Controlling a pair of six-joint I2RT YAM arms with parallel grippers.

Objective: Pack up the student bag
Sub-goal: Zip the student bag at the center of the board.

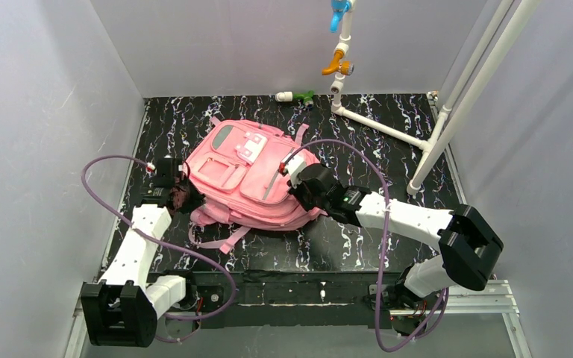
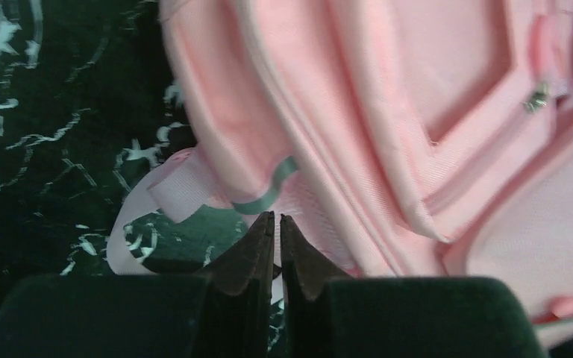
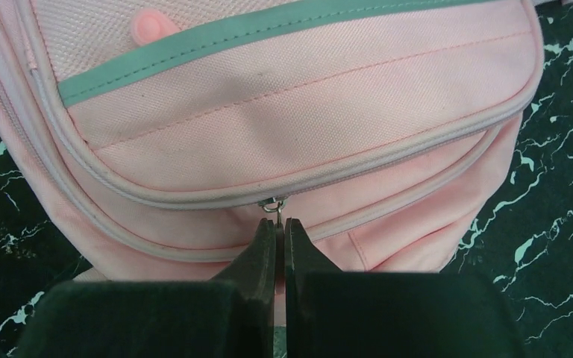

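packing has hardly begun: the soft pink fabric student bag (image 1: pixel 250 179) lies zipped on the black table (image 1: pixel 179 127). the right gripper (image 3: pixel 276 224) pinches its small metal zip pull (image 3: pixel 271 203); the left gripper (image 2: pixel 277 218) is shut at its edge.

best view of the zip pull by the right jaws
Right wrist: the small metal zip pull sits sharp, pinched in the shut jaws. Top view: the arm covers it. Left wrist: out of frame.
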